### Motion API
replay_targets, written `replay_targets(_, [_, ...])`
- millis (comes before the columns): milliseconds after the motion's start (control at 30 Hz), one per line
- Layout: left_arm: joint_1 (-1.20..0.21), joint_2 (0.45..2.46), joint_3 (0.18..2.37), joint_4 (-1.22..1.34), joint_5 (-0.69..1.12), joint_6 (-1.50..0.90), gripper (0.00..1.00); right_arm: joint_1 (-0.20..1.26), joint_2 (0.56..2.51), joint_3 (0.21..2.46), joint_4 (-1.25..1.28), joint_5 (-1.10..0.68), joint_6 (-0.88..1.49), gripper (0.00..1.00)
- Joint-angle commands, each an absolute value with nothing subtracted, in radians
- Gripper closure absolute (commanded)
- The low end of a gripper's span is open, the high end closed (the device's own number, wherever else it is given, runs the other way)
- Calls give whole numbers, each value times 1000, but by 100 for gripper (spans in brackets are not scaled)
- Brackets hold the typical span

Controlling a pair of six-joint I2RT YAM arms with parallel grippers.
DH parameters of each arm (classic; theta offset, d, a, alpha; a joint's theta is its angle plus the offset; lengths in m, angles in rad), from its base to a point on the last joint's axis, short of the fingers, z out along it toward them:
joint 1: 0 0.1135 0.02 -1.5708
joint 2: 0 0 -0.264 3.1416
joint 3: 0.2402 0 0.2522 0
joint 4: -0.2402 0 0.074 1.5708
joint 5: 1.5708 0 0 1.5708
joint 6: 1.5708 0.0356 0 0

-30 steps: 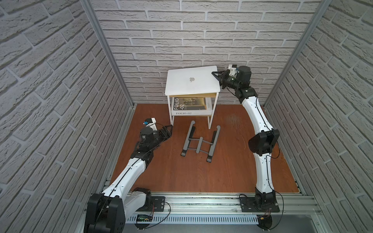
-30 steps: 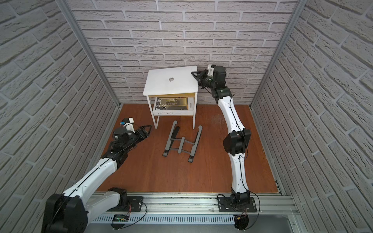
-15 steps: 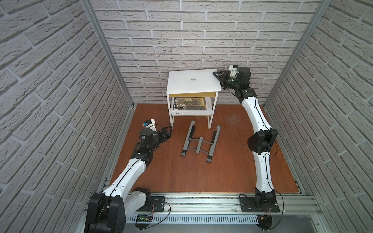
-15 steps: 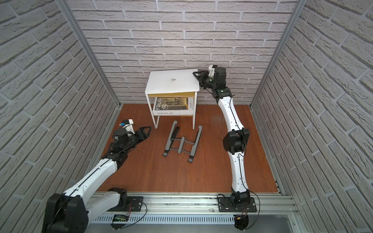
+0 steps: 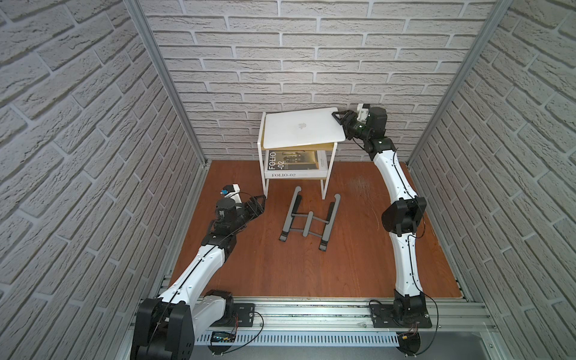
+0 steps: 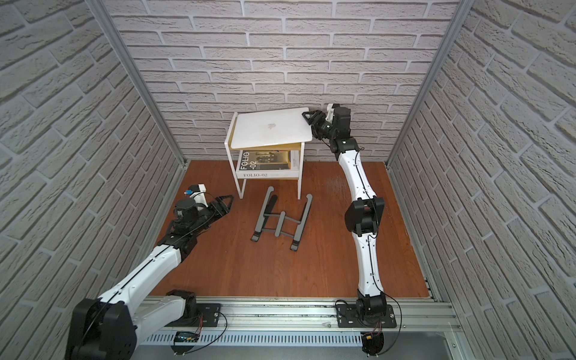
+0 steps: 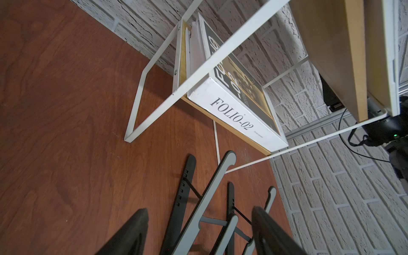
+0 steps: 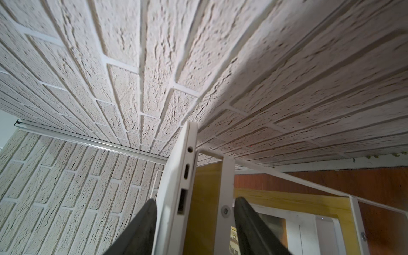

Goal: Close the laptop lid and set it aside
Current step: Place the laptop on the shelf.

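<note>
The laptop (image 5: pixel 290 137) lies shut on the yellow top of a white shelf (image 5: pixel 325 184) at the back wall, in both top views. The laptop lid (image 6: pixel 255 134) faces up, its grey logo showing. It sits slightly askew, its right side past the shelf's edge. My right gripper (image 5: pixel 339 120) is open at that right edge. In the right wrist view the laptop's port side (image 8: pixel 181 176) stands between the fingers (image 8: pixel 141 220), nearer one than the other. My left gripper (image 5: pixel 260 199) hangs open and empty low over the floor by the shelf's front left leg.
A large book marked FOLIO-02 (image 5: pixel 293 163) fills the shelf's lower level. A grey folding metal stand (image 5: pixel 308 218) sits propped open on the wooden floor in front of the shelf. Brick walls close in the back and both sides.
The laptop has come down from a raised tilt onto the shelf top. The right gripper, shut on its edge before, has opened. The left arm has barely moved.
</note>
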State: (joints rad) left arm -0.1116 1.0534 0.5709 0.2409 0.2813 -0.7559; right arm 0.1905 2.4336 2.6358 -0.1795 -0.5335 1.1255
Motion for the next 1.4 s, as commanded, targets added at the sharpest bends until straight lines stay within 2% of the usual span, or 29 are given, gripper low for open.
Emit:
replay_targets(0, [-106,1044,555,289,291,-736,23,216,2431,2658,-131,-552,1106,38])
replay_targets(500, [-106,1008,560,250,276,-729,20,276,2406,2657,-141,-476,1097,36])
replay_targets(633, [-106,985,562,227,266,-721,19,272,2386,2658,-189,-474,1061,32])
replay_targets(733, [-103,969,564,214,255,-720,17,259,2365,2656,-228,-494,1034,21])
replay_targets(967, [-81,928,566,178,245,-719,3,236,2319,2653,-326,-535,977,9])
replay_targets(1067, [-68,900,570,154,242,-717,1,231,2296,2651,-361,-549,951,0])
replay_targets(1367, [-22,819,585,81,232,-704,2,189,2166,2572,-426,-580,906,0])
